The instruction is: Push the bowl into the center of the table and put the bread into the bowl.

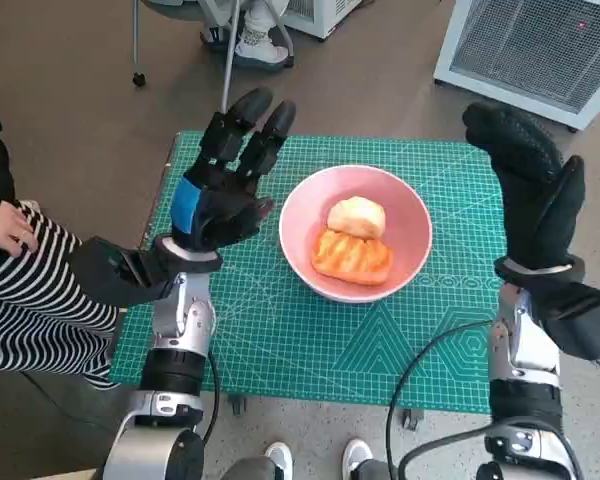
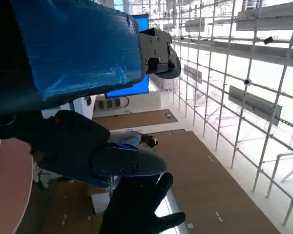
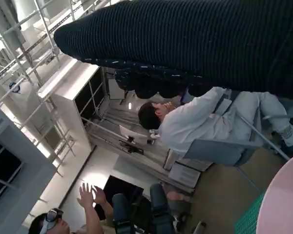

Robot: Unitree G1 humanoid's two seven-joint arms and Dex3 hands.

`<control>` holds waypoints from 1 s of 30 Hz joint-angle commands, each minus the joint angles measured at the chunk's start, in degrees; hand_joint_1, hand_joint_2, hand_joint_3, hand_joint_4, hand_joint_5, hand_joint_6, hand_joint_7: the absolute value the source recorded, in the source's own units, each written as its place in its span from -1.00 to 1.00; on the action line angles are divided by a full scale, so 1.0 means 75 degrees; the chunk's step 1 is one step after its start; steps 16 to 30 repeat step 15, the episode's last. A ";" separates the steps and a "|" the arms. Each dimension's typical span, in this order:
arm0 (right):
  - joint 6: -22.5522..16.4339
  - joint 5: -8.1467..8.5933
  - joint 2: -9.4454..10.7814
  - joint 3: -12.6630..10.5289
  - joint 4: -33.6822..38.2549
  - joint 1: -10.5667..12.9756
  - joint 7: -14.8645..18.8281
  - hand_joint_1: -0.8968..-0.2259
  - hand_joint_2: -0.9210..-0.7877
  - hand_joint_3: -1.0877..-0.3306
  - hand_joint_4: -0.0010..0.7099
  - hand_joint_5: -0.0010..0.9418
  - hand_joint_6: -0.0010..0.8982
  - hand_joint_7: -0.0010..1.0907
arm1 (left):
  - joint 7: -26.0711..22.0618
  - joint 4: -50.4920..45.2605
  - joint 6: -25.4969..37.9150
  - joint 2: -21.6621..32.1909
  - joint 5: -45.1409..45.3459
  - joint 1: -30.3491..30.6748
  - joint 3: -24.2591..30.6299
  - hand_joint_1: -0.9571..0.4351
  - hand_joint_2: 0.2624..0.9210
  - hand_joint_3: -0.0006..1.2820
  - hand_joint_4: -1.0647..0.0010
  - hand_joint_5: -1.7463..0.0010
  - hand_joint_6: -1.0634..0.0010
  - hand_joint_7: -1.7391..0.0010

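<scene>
Pink bowl (image 1: 356,232) sits near the middle of the green tabletop (image 1: 280,340), two pieces of bread (image 1: 352,256) inside, the paler one on the orange one. Left hand (image 1: 225,185) raised just left of the bowl, fingers spread, holding nothing. Right hand (image 1: 533,190) raised at the tabletop's right edge, fingers extended, empty. Person in striped clothing (image 1: 25,280) at far left.

- In the left wrist view the bowl (image 2: 7,195) is cut off by the lower left edge; only a blurred pink arc shows.
- At the lower right of the right wrist view, the frame corner crops the bowl (image 3: 285,204).
- The lower bread piece (image 1: 352,257) is partly covered by the upper one (image 1: 356,216), centre of the head view.
</scene>
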 commanded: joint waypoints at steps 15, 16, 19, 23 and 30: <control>0.0071 -0.0040 0.0002 0.0004 0.0081 0.0252 0.0062 -0.54 -1.00 -0.20 -0.61 -1.00 -0.91 -0.14 | 0.0188 -0.0236 -0.0035 0.0017 0.0114 0.0193 -0.0086 -0.35 0.96 -0.56 0.69 0.96 1.00 0.37; 0.0071 -0.0040 0.0002 0.0004 0.0081 0.0252 0.0062 -0.54 -1.00 -0.20 -0.61 -1.00 -0.91 -0.14 | 0.0188 -0.0236 -0.0035 0.0017 0.0114 0.0193 -0.0086 -0.35 0.96 -0.56 0.69 0.96 1.00 0.37; 0.0071 -0.0040 0.0002 0.0004 0.0081 0.0252 0.0062 -0.54 -1.00 -0.20 -0.61 -1.00 -0.91 -0.14 | 0.0188 -0.0236 -0.0035 0.0017 0.0114 0.0193 -0.0086 -0.35 0.96 -0.56 0.69 0.96 1.00 0.37; 0.0071 -0.0040 0.0002 0.0004 0.0081 0.0252 0.0062 -0.54 -1.00 -0.20 -0.61 -1.00 -0.91 -0.14 | 0.0188 -0.0236 -0.0035 0.0017 0.0114 0.0193 -0.0086 -0.35 0.96 -0.56 0.69 0.96 1.00 0.37; 0.0071 -0.0040 0.0002 0.0004 0.0081 0.0252 0.0062 -0.54 -1.00 -0.20 -0.61 -1.00 -0.91 -0.14 | 0.0188 -0.0236 -0.0035 0.0017 0.0114 0.0193 -0.0086 -0.35 0.96 -0.56 0.69 0.96 1.00 0.37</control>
